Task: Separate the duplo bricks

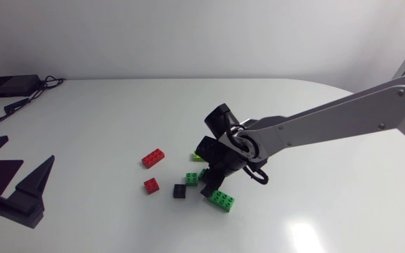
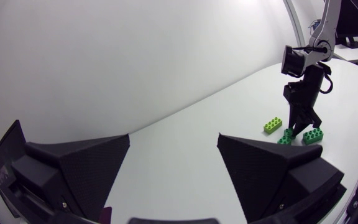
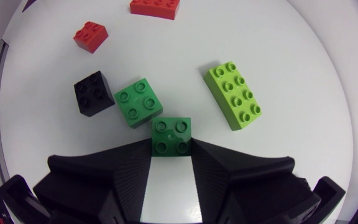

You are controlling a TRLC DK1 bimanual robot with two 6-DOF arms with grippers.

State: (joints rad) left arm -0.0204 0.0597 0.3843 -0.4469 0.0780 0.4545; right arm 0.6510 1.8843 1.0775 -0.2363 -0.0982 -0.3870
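Observation:
My right gripper [image 1: 211, 188] points down at the table's middle, shut on one end of a dark green brick [image 1: 223, 200]; in the right wrist view that brick [image 3: 171, 135] sits gripped between the fingers [image 3: 123, 163]. Just ahead of it lie a small green brick [image 3: 138, 101], a black brick [image 3: 94, 93] and a long lime brick [image 3: 234, 94]. Farther off are a small red brick [image 1: 151, 185] and a long red brick [image 1: 153, 158]. All the bricks lie apart from each other. My left gripper [image 1: 16, 184] stands open and empty at the near left, far from them.
A black box with cables [image 1: 9, 86] sits at the table's far left corner. The bricks cluster near the middle of the white table [image 1: 315, 211].

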